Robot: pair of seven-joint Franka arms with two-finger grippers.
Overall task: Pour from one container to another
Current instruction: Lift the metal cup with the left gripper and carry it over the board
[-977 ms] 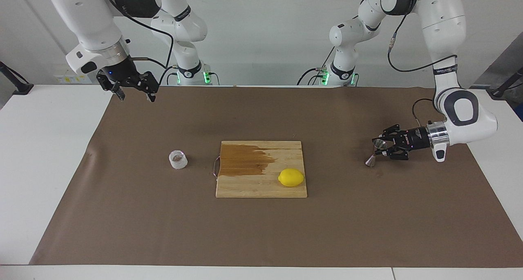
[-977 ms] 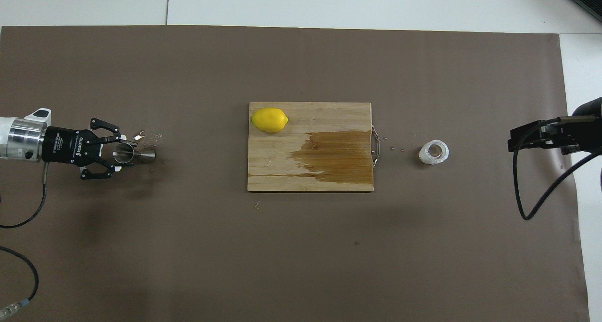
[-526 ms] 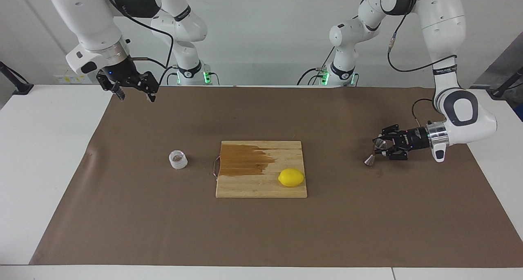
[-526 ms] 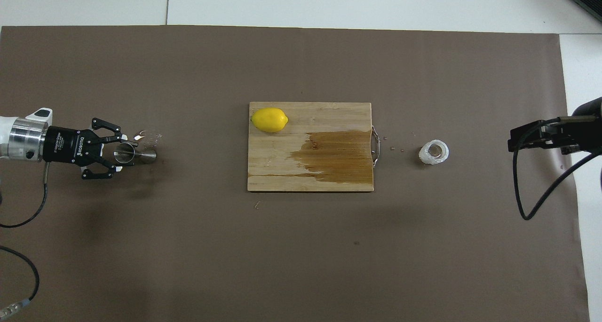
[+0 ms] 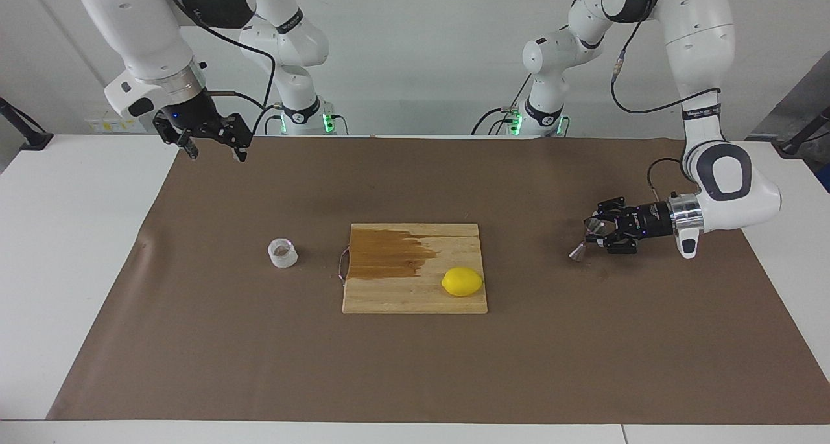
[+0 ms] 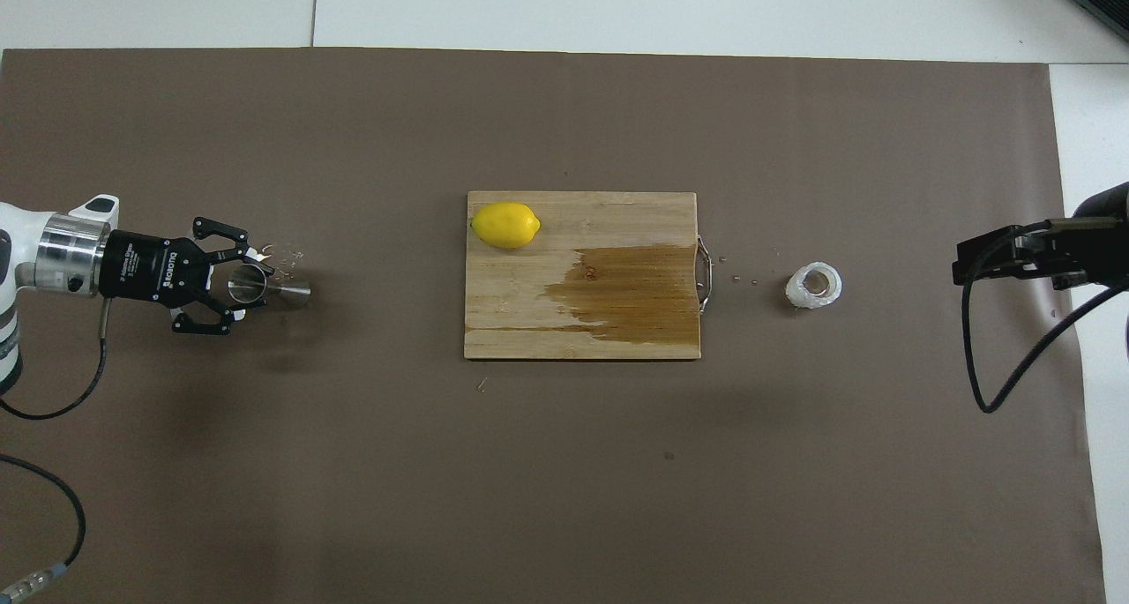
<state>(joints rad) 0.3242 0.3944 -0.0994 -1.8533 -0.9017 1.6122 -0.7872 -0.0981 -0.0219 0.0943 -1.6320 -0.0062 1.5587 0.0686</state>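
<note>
Two grippers are counted. Left gripper (image 5: 598, 231) is held horizontal, low over the brown mat (image 5: 415, 366) toward the left arm's end of the table, and its fingers are closed on the upper cone of the one steel jigger (image 5: 582, 243). The jigger is tilted, with the gripped cone raised and the lower cone pointing down toward the cutting board; whether the lower cone touches the mat cannot be told. In the overhead view the jigger (image 6: 269, 290) is seen projecting from the left gripper (image 6: 231, 288) toward the board.

One wooden cutting board (image 5: 415, 295) lies at the middle of the mat, with a dark wet patch over the part nearer to the robots and toward the right arm's end. One lemon (image 5: 462, 281) rests on the board, at the corner farther from the robots and toward the left arm's end.

One clear cup (image 5: 283, 253) stands upright on the mat, just beside the board's handle, toward the right arm's end.

Right gripper (image 5: 213, 148) is held raised over the mat edge at the right arm's end, well apart from the cup, fingers spread and holding nothing; this arm waits.
</note>
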